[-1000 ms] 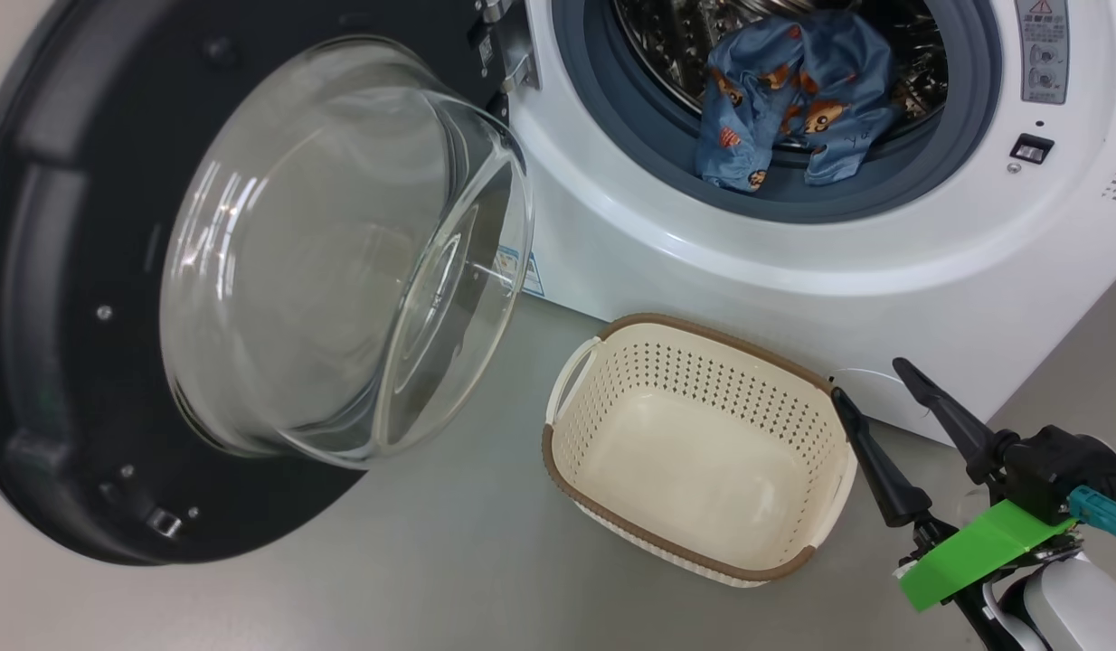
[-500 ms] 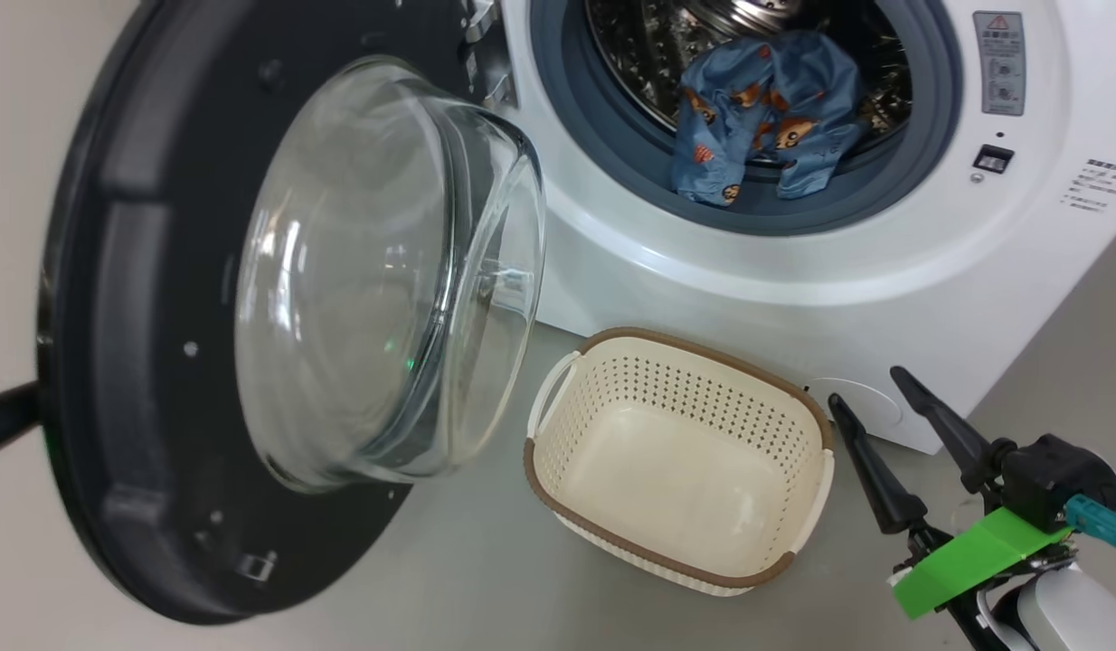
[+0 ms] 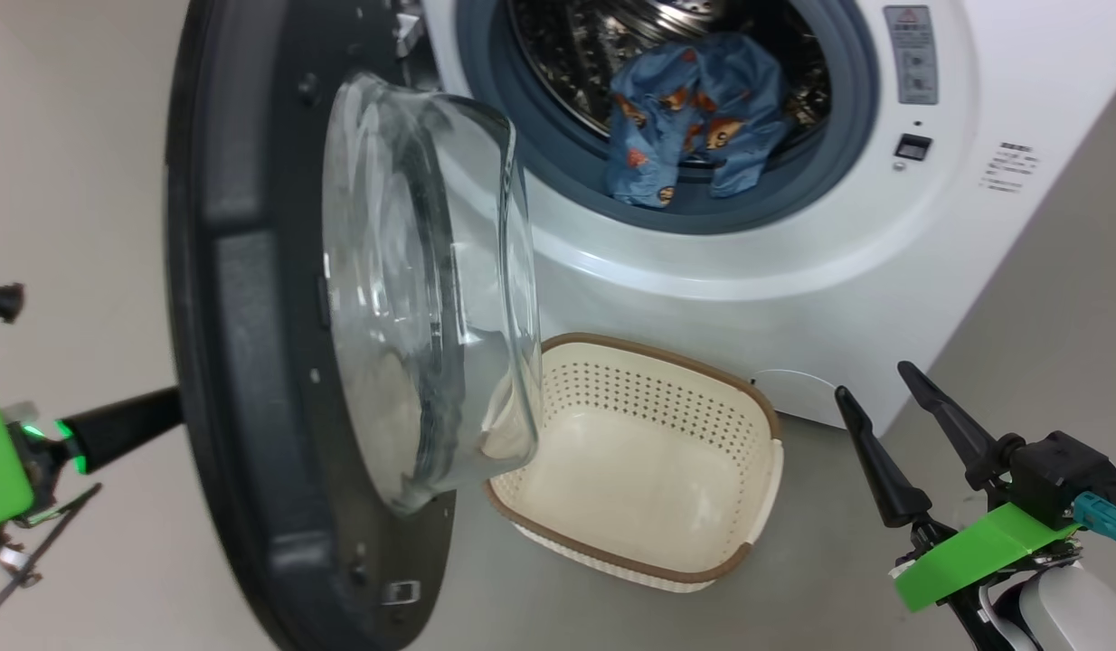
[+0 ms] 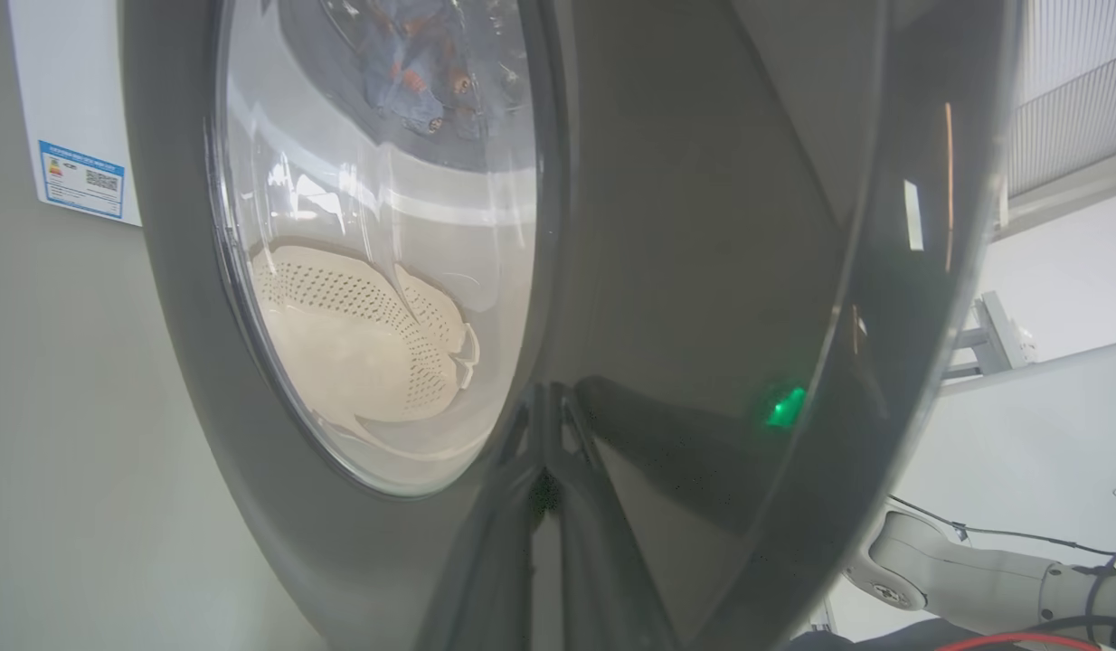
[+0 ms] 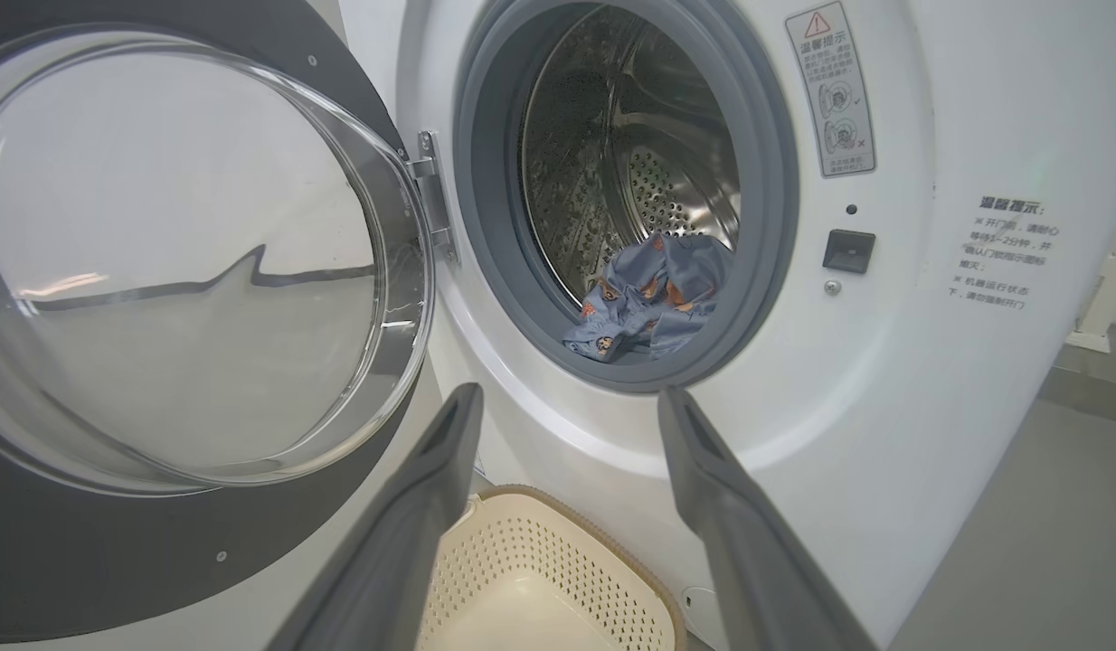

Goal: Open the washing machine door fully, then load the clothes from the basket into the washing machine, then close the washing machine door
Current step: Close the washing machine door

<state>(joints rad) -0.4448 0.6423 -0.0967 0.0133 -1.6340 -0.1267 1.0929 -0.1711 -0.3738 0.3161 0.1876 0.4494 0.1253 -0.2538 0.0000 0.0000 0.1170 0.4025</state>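
Door: The washing machine door (image 3: 250, 362) stands about halfway round on its hinge. Its black ring is side-on to my head camera. I think I am on the closing step.
Left fingers: My left gripper (image 4: 551, 506) is pinched tight with nothing in it. The tips press on the shiny outside of the door. Two fingers pinched together make a firm point for pushing.
Right fingers: My right gripper (image 3: 870, 380) is spread wide and holds nothing. It hangs low, to the right of the basket (image 3: 648, 570), where I think the door will miss it.
Clothes: The blue garment (image 3: 694, 117) lies at the front of the drum (image 5: 630, 163). Part of it lies over the grey gasket (image 3: 847, 117).
Basket: It sits on the floor just in front of the washing machine (image 3: 703, 280). Its bottom is bare, so the loading looks done.
Glass bowl: The glass bowl (image 3: 431, 289) covers the basket's left corner in my head view. I cannot tell if they touch.
Watch out: The bit of cloth on the gasket could get pinched by the door.
Next: I would push slowly and make sure the bowl gets past the basket.
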